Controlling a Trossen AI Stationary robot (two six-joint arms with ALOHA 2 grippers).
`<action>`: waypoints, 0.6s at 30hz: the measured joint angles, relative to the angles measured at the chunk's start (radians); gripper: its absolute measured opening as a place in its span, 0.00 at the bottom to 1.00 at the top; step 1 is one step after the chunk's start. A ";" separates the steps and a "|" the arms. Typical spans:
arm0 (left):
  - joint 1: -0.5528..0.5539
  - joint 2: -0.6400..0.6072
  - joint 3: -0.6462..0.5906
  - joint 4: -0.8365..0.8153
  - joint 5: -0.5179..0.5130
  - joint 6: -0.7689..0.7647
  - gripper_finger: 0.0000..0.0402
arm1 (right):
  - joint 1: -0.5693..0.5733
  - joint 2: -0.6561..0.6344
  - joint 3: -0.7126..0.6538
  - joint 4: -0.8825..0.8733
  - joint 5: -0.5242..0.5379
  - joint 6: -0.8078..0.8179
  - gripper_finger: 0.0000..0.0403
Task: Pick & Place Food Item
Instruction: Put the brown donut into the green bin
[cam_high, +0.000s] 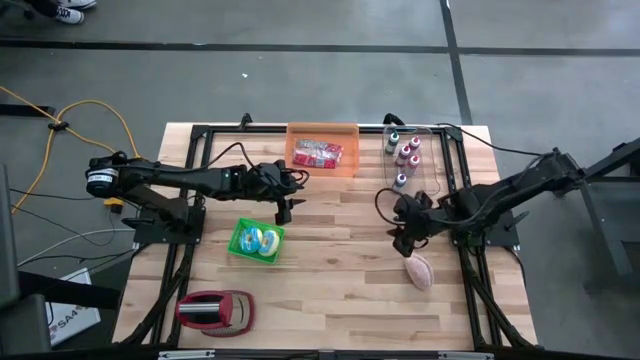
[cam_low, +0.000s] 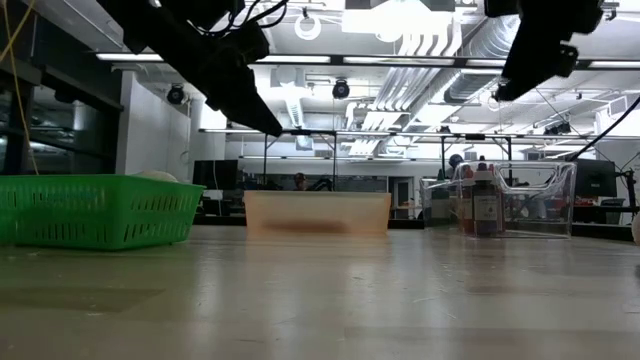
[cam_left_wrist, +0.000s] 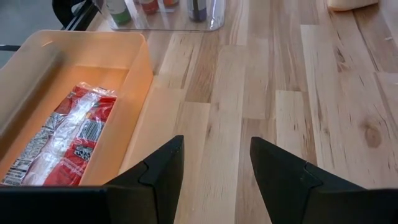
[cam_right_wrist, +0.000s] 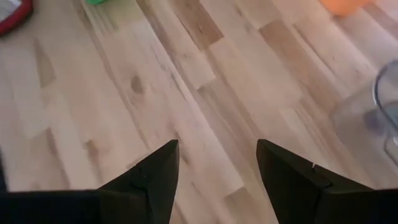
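Observation:
A pale pink, oval food item (cam_high: 419, 271) lies flat on the wooden table toward the near right. My right gripper (cam_high: 402, 243) hovers just on its far left side, open and tipped downward, with only bare table between its fingers (cam_right_wrist: 217, 149). My left gripper (cam_high: 284, 210) hangs open above the table's middle, beside the orange bin (cam_high: 322, 148), and nothing is between its fingers (cam_left_wrist: 214, 146). In that bin lie red-and-white food packets (cam_left_wrist: 62, 140).
A green basket (cam_high: 257, 240) with round items stands left of centre. A clear container (cam_high: 410, 155) of small bottles stands at the far right. A red-and-white object (cam_high: 215, 312) lies near the near left corner. Black frame rails (cam_high: 200, 190) run along both sides.

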 joint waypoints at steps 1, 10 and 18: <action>0.000 0.000 0.000 0.000 0.000 0.000 0.45 | 0.000 0.000 0.016 -0.022 -0.008 0.025 0.51; 0.000 0.000 0.000 0.000 0.000 0.000 0.45 | 0.022 0.010 0.081 -0.156 -0.190 0.239 0.50; 0.000 0.000 0.000 0.001 0.000 0.000 0.45 | 0.116 0.062 0.081 -0.415 -0.265 0.564 0.42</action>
